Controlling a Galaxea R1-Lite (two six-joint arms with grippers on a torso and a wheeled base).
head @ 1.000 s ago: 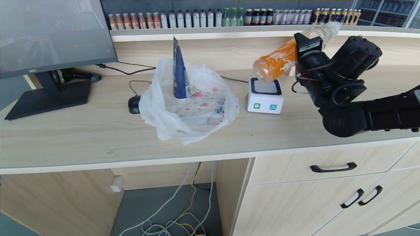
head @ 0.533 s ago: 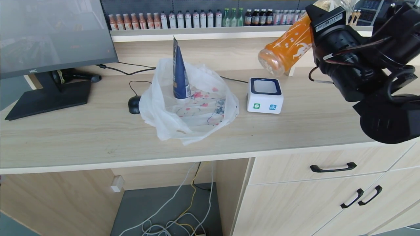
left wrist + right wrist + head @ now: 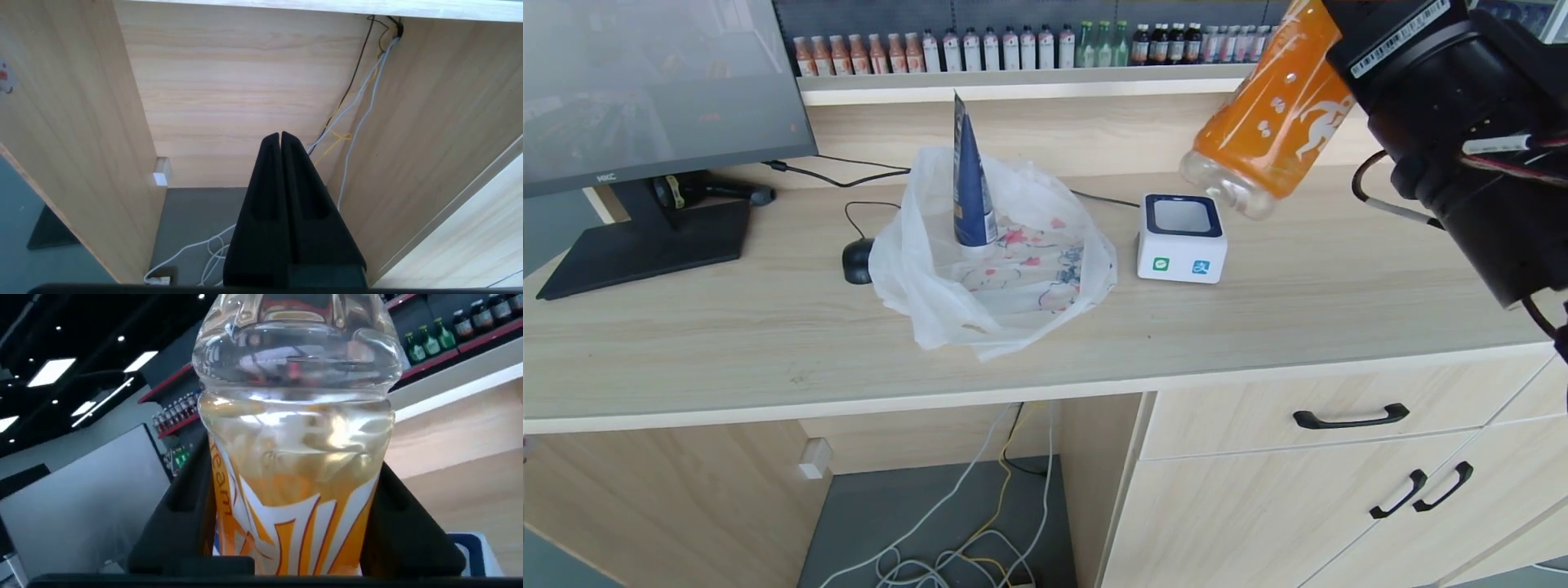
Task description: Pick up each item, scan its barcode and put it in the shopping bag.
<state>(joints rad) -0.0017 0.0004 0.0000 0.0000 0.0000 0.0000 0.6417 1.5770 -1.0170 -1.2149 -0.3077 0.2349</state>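
While the bench (image 3: 1258, 327) is carrying the shopping bag (image 3: 898, 269) at mid-length, the right gripper (image 3: 1339, 37) is pinching the orange bottle (image 3: 1270, 114) aloft, tilted, near the scanner (image 3: 1181, 237) beside the bag; the left gripper (image 3: 281, 163) is resting pressed together.

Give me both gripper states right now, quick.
Left gripper: shut, holding nothing.
Right gripper: shut on the orange drink bottle, held tilted above the counter.

Bright, even light; soft shadows
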